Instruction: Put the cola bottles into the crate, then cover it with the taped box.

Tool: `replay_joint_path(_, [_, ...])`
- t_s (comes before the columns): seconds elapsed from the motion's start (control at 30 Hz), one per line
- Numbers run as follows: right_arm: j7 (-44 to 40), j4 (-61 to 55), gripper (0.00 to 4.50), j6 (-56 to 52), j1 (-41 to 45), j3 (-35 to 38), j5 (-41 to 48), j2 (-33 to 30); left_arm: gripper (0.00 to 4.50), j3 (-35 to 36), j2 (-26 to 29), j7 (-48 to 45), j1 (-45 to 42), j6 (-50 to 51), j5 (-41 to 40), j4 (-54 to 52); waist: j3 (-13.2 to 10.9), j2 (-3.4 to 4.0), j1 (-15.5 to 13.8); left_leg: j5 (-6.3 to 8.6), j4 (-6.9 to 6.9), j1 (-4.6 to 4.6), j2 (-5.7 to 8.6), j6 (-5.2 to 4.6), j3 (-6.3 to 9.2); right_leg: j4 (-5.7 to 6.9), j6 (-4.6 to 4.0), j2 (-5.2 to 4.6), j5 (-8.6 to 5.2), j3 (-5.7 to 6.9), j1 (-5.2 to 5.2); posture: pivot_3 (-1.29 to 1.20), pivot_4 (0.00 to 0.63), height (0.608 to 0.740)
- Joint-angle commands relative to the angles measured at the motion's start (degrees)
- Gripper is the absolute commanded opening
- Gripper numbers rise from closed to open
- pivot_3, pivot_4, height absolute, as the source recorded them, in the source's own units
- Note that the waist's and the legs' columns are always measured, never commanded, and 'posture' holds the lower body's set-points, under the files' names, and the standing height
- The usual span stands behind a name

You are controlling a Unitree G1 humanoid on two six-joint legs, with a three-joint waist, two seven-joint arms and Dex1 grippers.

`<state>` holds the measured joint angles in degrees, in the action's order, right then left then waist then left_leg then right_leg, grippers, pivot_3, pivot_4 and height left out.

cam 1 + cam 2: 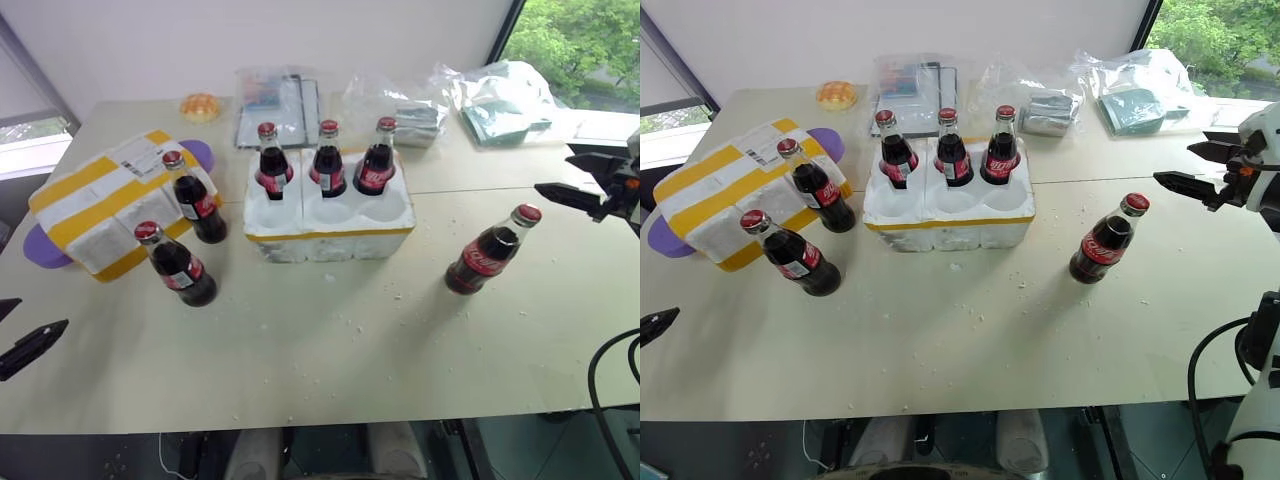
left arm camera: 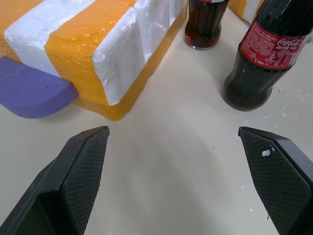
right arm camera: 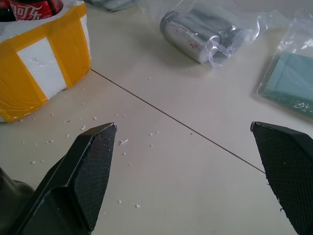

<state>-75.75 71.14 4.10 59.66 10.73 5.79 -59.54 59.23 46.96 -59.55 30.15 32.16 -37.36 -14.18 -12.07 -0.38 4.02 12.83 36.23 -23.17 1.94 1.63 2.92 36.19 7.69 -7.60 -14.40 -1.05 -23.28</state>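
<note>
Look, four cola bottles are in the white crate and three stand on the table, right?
Not quite. The crate holds three cola bottles, all in its back row; the front wells are empty. Three do stand on the table. The left eye view shows it.

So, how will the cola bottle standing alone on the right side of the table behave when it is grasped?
The cola bottle is tall on a small base, so probably tips easily. Its smooth glass may be slippery. Full of liquid, likely heavy for its size.
</note>
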Motion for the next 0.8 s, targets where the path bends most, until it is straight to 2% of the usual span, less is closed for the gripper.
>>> replay_joint_path(0.03, [0.05, -0.78, 4.50, 0.31, 1.43, 1.20, 0.80, -0.76, 4.41, 1.27, 0.74, -0.10, 0.63, -1.29, 0.76, -0.71, 0.00, 0.00, 0.01, 0.00, 0.00, 0.00, 0.00, 0.00, 0.00, 0.00, 0.00, 0.00, 0.00, 0.00, 0.00, 0.00, 0.150, 0.737])
replay_joint_path(0.37, [-1.60, -0.75, 4.50, -2.76, 1.82, 1.25, 1.33, -0.64, 4.41, 0.81, 0.75, 0.84, -0.26, 0.84, -0.54, -0.49, 0.00, 0.00, 0.03, 0.00, 0.01, 0.00, 0.00, 0.00, -0.01, 0.00, 0.00, 0.00, 0.00, 0.00, 0.00, 0.00, 0.150, 0.737])
replay_joint_path(0.8, [-2.69, -1.53, 4.50, -1.02, 3.04, 0.06, 0.06, -0.75, 4.41, -0.86, -0.30, 0.78, -0.33, 0.73, -1.07, -2.96, 0.00, 0.00, 0.03, 0.00, 0.00, 0.01, -0.01, 0.00, -0.01, 0.00, 0.00, 0.01, 0.00, 0.00, 0.00, 0.00, 0.150, 0.737])
